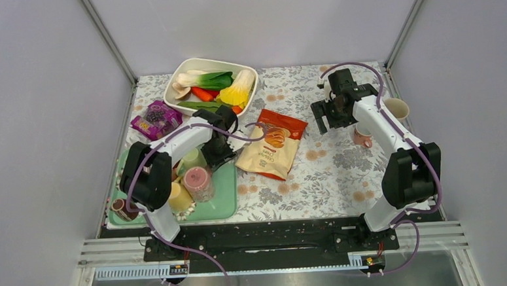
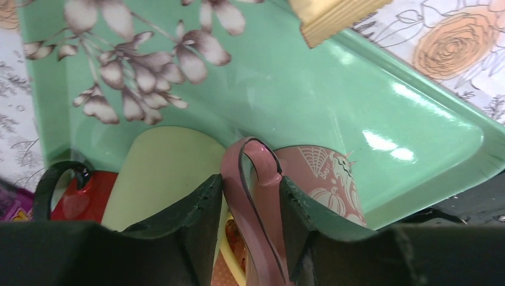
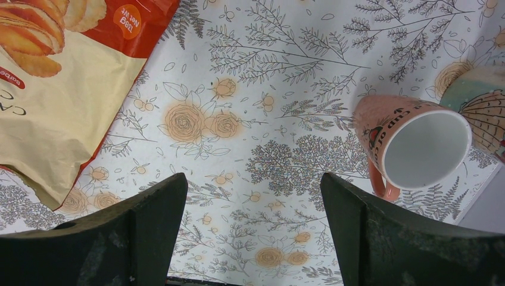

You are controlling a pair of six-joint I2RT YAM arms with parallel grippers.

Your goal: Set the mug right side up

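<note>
Pinching handle: left gripper (image 2: 251, 186), narrow, one finger (image 2: 196, 211) against each side of the pink loop.
Handle (image 2: 262, 156): upright between the fingers, joined to the mug body on the right in the left wrist view.
Mug (image 1: 198, 183): pink, printed with pumpkins and a spider web; standing on the tray, about its middle, just near of the left gripper.
Mug's top: a flat pink disc from above, looking like a base; mouth not visible.
Tray (image 1: 225, 198): mint green with painted flowers, at the near left of the table.
Tray neighbours: pale green cup (image 1: 189, 161) just far of the mug; yellow cup (image 1: 178, 199) just left of it; brown cup (image 1: 119, 208) at the near left corner; red mug (image 2: 80, 199) with a black handle, visible only from the left wrist.
Right gripper (image 3: 253, 179): fingers wide apart, around nothing, hanging over the flowered cloth (image 3: 286, 71) at the far right.
Peach mug (image 3: 417, 146): upright, white inside facing the right wrist camera, just right of that gripper.
Cream mug (image 1: 396, 108): at the table's right edge, just far of the peach mug.
Bag (image 1: 272, 144): orange crisp bag, lying flat mid-table, between the two arms.
Dish (image 1: 202, 60): white, far and left of centre, filled with vegetables.
Purple packet (image 1: 156, 119): left of the dish, just far of the tray.
</note>
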